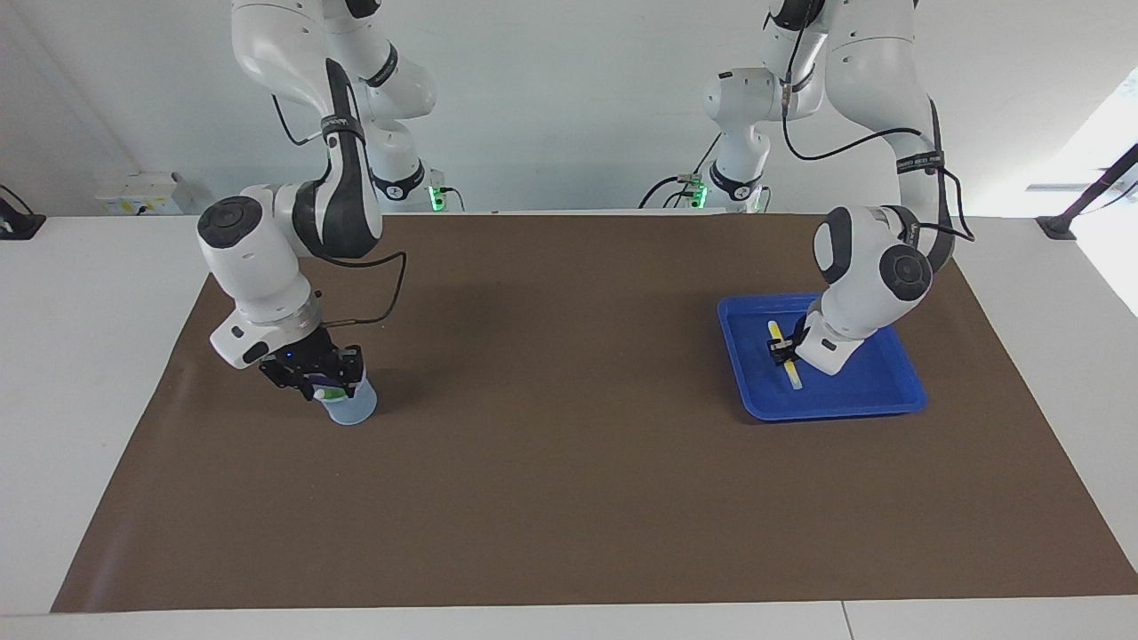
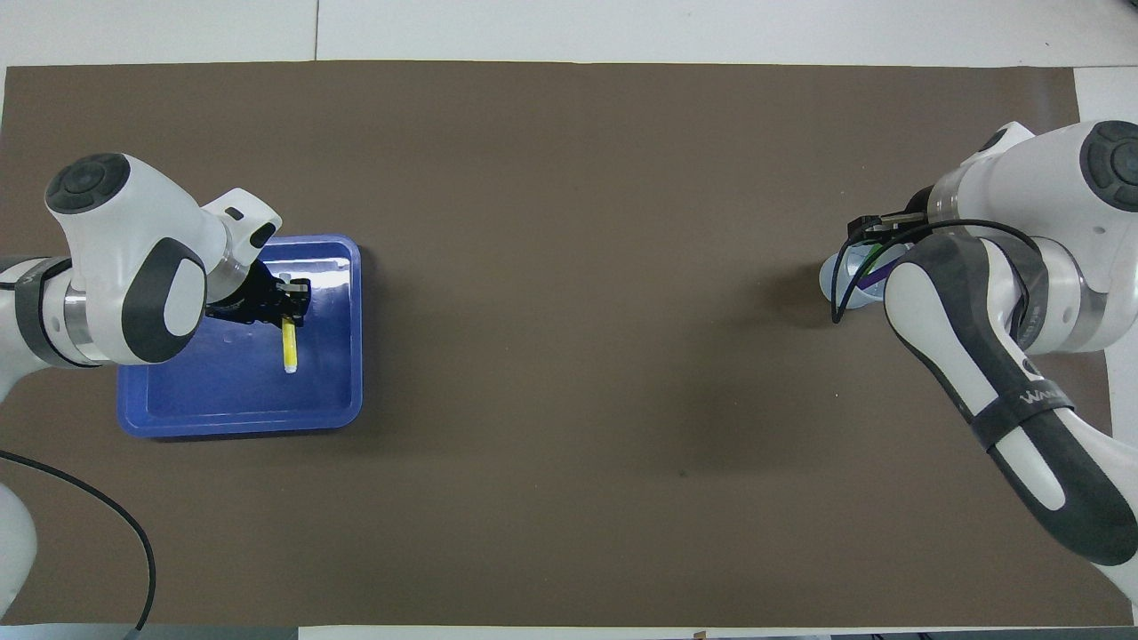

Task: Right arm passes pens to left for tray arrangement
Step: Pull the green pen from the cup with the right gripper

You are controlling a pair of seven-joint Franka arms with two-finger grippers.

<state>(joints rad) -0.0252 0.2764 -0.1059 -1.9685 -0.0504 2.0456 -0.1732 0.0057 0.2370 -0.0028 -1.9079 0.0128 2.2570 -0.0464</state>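
The blue tray [image 1: 876, 396] lies at the left arm's end of the table and also shows in the overhead view [image 2: 222, 400]. The yellow pen [image 1: 794, 373] is low in the tray, its middle between the jaws of my left gripper [image 1: 782, 348], which is shut on it. From above, the pen [image 2: 290, 348] points toward the robots from my left gripper [image 2: 292, 298]. My right gripper [image 1: 318, 378] is at the mouth of a small translucent bluish cup [image 1: 354, 407] at the right arm's end. The green pen [image 2: 880, 258] and the purple pen [image 2: 876, 278] stand in that cup [image 2: 836, 277].
A brown mat [image 1: 569, 444] covers the table between the cup and the tray. White table edges [image 1: 89, 293] border the mat. The right arm's black wrist cable [image 1: 391, 284] loops above the mat near the cup.
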